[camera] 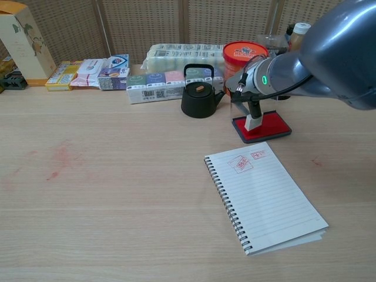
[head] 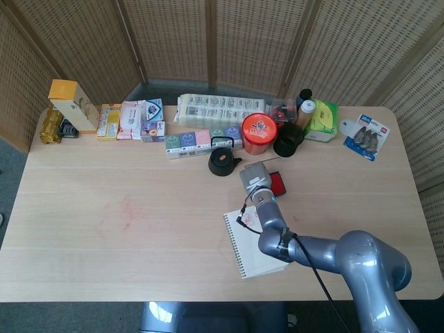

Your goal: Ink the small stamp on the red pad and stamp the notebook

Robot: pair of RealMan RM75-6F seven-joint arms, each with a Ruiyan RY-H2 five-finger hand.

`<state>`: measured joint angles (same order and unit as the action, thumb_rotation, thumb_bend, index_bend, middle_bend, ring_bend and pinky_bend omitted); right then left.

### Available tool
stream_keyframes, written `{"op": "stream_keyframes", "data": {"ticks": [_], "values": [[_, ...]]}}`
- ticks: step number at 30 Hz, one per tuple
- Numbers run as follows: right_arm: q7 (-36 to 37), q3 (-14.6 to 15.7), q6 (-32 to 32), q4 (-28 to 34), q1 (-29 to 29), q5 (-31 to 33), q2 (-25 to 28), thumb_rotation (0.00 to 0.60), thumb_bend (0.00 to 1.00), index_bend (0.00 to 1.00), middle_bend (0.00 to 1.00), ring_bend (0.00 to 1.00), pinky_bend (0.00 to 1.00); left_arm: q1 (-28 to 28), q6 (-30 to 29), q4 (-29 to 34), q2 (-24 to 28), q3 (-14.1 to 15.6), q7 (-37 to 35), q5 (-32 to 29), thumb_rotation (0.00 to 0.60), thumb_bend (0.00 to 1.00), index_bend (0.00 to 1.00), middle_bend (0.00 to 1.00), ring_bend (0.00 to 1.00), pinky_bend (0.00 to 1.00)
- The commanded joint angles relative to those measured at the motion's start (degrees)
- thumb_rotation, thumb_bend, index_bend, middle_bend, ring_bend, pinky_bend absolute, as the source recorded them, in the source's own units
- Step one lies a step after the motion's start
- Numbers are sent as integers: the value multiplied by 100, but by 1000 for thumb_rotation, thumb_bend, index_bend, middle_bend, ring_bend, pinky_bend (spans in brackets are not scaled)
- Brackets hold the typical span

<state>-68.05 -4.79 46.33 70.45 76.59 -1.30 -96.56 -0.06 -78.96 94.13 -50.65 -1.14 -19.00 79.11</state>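
Left of the right hand (camera: 254, 110) the black kettle (camera: 198, 94) stood close, the orange tub (camera: 242, 54) and boxes crowded behind it, while bare bench (camera: 106, 188) lay open toward the notebook (camera: 264, 197).

Staged lab tabletop: woven screens (head: 229, 35), assorted props (head: 132, 119).

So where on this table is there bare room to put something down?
The wide left stretch of the table is bare, bordered by the spiral notebook and the back row of boxes. It is crowded around the black teapot, red ink pad and robot hand.
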Motion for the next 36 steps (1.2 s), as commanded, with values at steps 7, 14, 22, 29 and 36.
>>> {"op": "stream_keyframes", "data": {"ticks": [7,14,22,29,36], "values": [[296,-29,-62,-139,-77,-348,-73,600,402,671,991,1000,1000,2,10,-25,2,0,-38,-5,600,32,0,0,3,0],[417,-18,-96,-261,-98,-476,-152,600,401,671,991,1000,1000,1,18,-30,0,3,-38,-2,600,32,0,0,3,0],[398,-7,-91,-349,-69,-390,-206,600,401,671,991,1000,1000,5,16,-34,3,4,-57,0,600,32,0,0,3,0],[388,-2,-123,-476,-63,-334,-278,600,401,672,991,1000,1000,5,24,-43,3,6,-68,2,600,31,0,0,3,0],[407,-3,-92,-398,-93,-331,-212,600,401,671,991,1000,1000,3,27,-45,4,7,-77,10,600,31,0,0,3,0]]}}
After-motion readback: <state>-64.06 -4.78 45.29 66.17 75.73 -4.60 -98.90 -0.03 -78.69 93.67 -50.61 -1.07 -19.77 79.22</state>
